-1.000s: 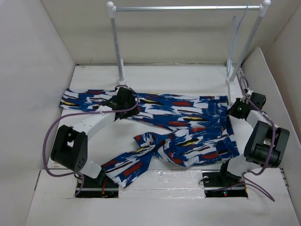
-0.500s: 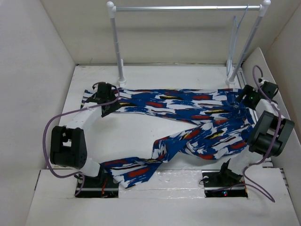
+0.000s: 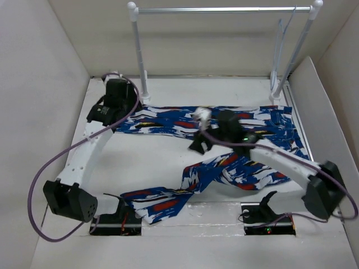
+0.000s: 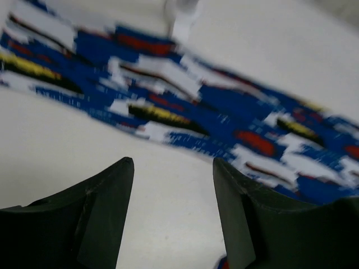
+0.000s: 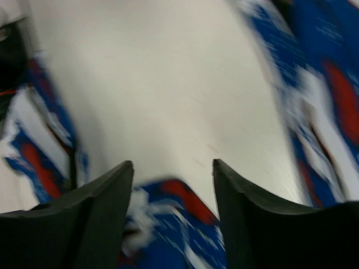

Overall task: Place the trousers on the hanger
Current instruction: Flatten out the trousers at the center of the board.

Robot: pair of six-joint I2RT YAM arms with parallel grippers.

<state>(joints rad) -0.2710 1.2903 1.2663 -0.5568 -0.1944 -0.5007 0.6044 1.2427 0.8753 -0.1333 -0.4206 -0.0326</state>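
- Sprawled flat on the table (image 3: 160,159): trousers (image 3: 247,168), one leg trailing to the lower left of the overhead frame, the other stretched straight across the middle, probably to ease folding over a bar.
- At frame centre, hanging over the bare gap between the two legs: right gripper (image 5: 171,168), fingers parted, grasping nothing.
- Upper left, just beside the far leg's cuff: left gripper (image 4: 173,168), likewise spread and empty.
- Farthest, upper right: hanger (image 3: 278,45), hooked on the rail (image 3: 224,9), well apart from the cloth, not yet fetched.
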